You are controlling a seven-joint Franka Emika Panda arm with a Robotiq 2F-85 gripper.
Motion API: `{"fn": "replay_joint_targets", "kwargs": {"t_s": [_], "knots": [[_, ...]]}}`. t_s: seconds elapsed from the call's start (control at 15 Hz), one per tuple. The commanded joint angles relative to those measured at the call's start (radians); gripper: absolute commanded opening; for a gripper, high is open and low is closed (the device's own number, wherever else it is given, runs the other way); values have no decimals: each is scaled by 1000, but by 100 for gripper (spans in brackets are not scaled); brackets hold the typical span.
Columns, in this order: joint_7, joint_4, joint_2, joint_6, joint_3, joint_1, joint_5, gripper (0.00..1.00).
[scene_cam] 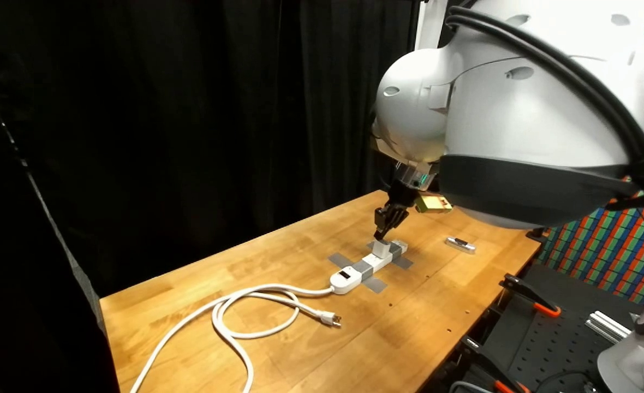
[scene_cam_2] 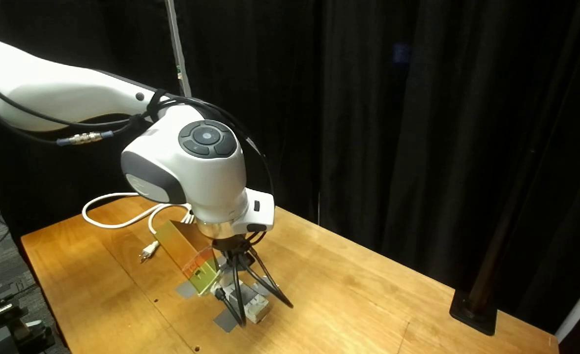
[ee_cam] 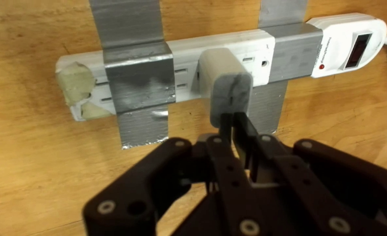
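I am holding my gripper [ee_cam: 232, 116] with its two fingers [ee_cam: 245, 127] drawn together, tips side by side, a thin gap showing only farther back. In the wrist view the tips are overlapping the near edge of the adapter [ee_cam: 218, 64], on its gray end (whether I am touching it or hovering just over it, I cannot tell).

The adapter is standing up from the strip [ee_cam: 259, 47], covering part of its row of sockets [ee_cam: 181, 70] between two bands of tape [ee_cam: 139, 82]. The tape is crossing the strip and sticking to the table [ee_cam: 42, 164] on either side. To the right in that view, the strip is ending in a dark switch [ee_cam: 358, 50], with a small red dot [ee_cam: 321, 67] showing beside it; at the opposite end, beige scraps [ee_cam: 77, 82] are partly covering the sockets.

In an exterior view, a white cord [scene_cam: 300, 291] is leaving the strip by the switch and looping over the table, and a plug [scene_cam: 329, 318] is lying near the loops with its prongs showing. A small thing [scene_cam: 460, 245], too small to name, is lying well apart from the strip. In both exterior views an amber box [scene_cam_2: 184, 248] is jutting out beside my gripper and a black curtain [scene_cam: 191, 109] is hanging behind the table.
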Motion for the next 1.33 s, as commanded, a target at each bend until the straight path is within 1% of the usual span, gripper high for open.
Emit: {"fn": "replay_joint_targets", "kwargs": {"t_s": [0.0, 0.07, 0.4, 0.67, 0.87, 1.0, 1.07, 1.13, 1.27], "knots": [[50, 24, -75, -1, 43, -17, -11, 10], [70, 21, -74, -10, 50, -20, -21, 10], [155, -4, -100, 5, 112, -24, 13, 8], [217, -18, -92, -16, 116, -21, 28, 8], [237, -21, -94, -31, 119, -21, 39, 9], [226, -20, -96, -22, 115, -15, 65, 34], [212, -21, -86, -24, 102, -11, 82, 36], [206, -21, -82, -24, 96, -9, 96, 40], [183, -16, -81, -17, 97, 3, 134, 56]]}}
